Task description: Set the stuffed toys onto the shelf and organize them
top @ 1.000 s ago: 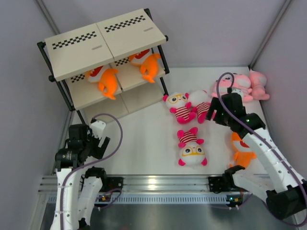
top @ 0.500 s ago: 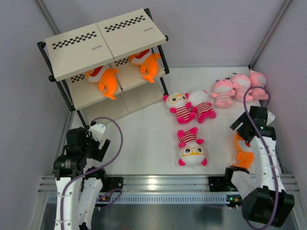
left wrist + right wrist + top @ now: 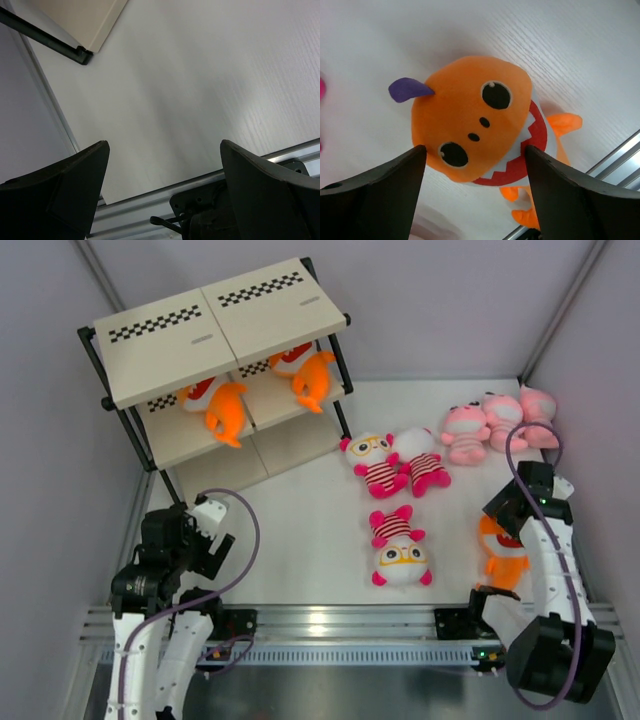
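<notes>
Hovering over the orange plush doll (image 3: 470, 110) at the right edge of the tabletop (image 3: 300, 540), the right gripper (image 3: 474, 150) jaws are held wide, empty; left gripper (image 3: 164, 145) likewise.

Two orange toys (image 3: 225, 405) on the shelf (image 3: 160, 350), the rest lying on the table (image 3: 300, 530).
The right gripper (image 3: 513, 508) hangs over a third orange toy (image 3: 503, 562); three pink toys (image 3: 495, 425) lie beyond it, and three striped-shirt toys (image 3: 400, 550) lie mid-table.

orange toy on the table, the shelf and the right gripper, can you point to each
orange toy (image 3: 477, 127): right wrist view, middle of its face.
shelf (image 3: 275, 320): top external view, bare top board.
right gripper (image 3: 474, 148): right wrist view, midway between its open fingertips.
</notes>
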